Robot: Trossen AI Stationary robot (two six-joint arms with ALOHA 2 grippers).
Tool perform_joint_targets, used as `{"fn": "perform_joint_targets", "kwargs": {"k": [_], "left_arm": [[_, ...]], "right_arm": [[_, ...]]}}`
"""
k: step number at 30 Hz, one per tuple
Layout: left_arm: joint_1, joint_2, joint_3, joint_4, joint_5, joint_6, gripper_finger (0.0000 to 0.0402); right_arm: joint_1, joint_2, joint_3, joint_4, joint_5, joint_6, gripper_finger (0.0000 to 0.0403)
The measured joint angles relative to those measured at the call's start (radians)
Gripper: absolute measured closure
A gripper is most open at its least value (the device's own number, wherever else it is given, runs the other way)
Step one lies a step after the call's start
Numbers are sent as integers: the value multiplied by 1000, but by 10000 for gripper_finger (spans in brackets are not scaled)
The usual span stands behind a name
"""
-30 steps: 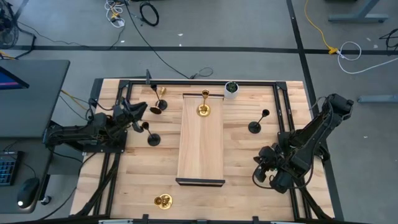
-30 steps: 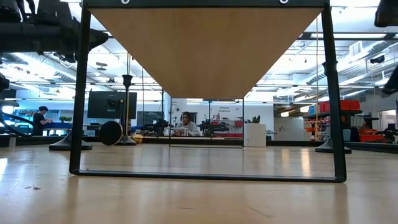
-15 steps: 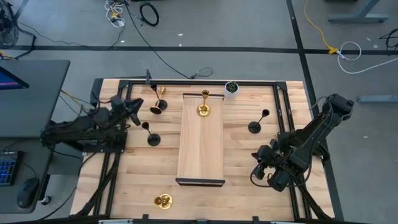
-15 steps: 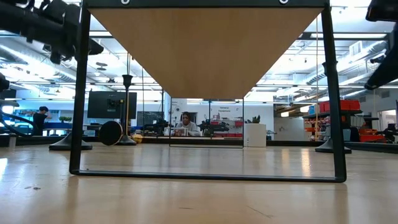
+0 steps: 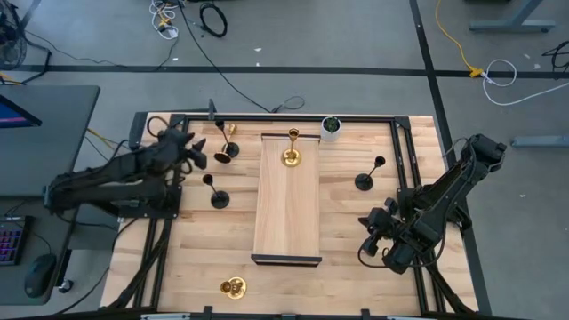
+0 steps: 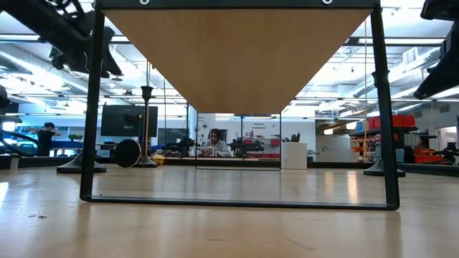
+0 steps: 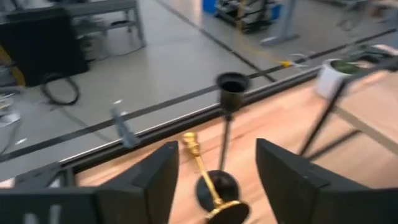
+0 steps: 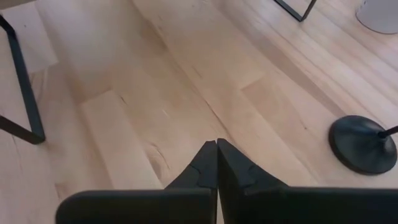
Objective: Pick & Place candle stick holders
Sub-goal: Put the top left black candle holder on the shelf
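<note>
My left gripper (image 5: 192,151) (image 7: 216,152) is open and hovers near the table's far left. An upright black candle stick holder (image 7: 226,134) (image 5: 223,154) stands just beyond its fingers. A gold holder (image 7: 204,175) (image 5: 229,133) slants beside that one's base. Another black holder (image 5: 216,196) stands on its base nearer the left arm. One gold holder (image 5: 292,156) stands on the wooden riser (image 5: 287,213). A further black holder (image 5: 364,181) (image 8: 362,144) stands right of the riser, and a gold one (image 5: 233,286) sits by the near edge. My right gripper (image 5: 368,245) (image 8: 216,148) is shut above bare table.
The wooden riser on its black frame runs from far to near down the table's middle. A small white pot with a green plant (image 5: 331,127) stands at the riser's far right corner. Black rails (image 5: 284,116) border the table. A person sits in the room beyond.
My left gripper has swung toward the table's far edge, away from the nearer black holder and toward the black and gold pair. No holder has moved.
</note>
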Motion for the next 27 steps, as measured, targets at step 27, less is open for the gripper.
{"fn": "perform_joint_targets", "kwargs": {"k": [27], "left_arm": [[297, 415, 1, 289, 446, 225, 149]], "right_arm": [[0, 0, 0, 25, 24, -31, 403]]}}
